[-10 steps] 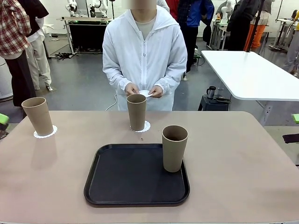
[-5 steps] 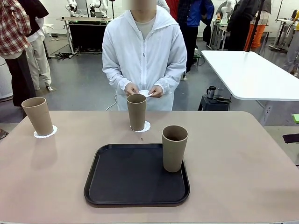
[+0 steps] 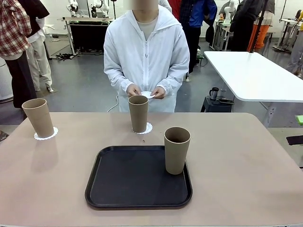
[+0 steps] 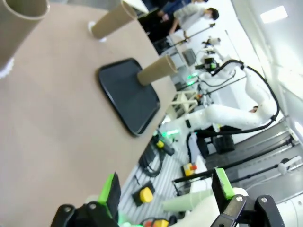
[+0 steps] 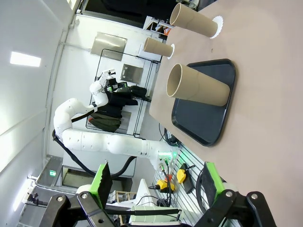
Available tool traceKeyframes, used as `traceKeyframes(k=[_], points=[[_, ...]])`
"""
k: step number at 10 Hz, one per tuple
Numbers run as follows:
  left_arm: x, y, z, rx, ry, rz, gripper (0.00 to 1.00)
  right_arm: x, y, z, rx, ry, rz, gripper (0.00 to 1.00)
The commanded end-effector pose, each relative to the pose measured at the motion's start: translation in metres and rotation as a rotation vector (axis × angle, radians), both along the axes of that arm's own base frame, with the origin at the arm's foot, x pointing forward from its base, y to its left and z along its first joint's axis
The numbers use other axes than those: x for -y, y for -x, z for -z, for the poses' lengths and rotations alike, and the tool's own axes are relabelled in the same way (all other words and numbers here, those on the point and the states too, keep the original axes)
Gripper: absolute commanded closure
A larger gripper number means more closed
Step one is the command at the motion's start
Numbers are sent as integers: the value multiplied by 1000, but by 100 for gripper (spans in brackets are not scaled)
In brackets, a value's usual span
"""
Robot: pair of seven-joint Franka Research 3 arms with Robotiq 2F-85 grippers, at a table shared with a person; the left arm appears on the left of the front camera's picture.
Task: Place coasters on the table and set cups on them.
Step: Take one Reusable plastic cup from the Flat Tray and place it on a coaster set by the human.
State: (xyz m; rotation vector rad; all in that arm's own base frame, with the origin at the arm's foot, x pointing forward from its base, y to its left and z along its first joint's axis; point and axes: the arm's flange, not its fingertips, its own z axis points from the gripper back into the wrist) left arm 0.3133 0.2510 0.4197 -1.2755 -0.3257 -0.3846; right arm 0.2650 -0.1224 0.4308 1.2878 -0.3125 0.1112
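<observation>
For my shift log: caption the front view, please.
Left cup and middle cup stand on coasters on the table; third cup stands on the black tray; the person holds another coaster.

1. Cups (image 3: 177, 153): matt tan, smooth, card-like.
2. Coasters (image 3: 149, 127): thin white paper, lacy edge.
3. Table (image 3: 246, 161): matt beige, smooth.
4. Tray (image 3: 132, 182), ahead of right gripper (image 5: 156, 177): black plastic, dull sheen.
5. Its pads (image 5: 101, 179): green, matt, rubber-like.

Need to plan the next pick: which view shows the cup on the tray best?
The front view: the cup stands whole and upright near the tray's right edge. The right wrist view shows it large too, but rolled sideways; the left wrist view shows it small and tilted.
</observation>
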Motion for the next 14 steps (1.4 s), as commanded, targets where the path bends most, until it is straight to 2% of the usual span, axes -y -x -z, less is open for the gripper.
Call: traceKeyframes(k=[1, 14], points=[[3, -1, 2, -13, -2, -11, 0, 1, -1, 0, 18, -11, -5, 0], [3, -1, 2, -13, -2, -11, 0, 1, -1, 0, 18, -11, -5, 0]])
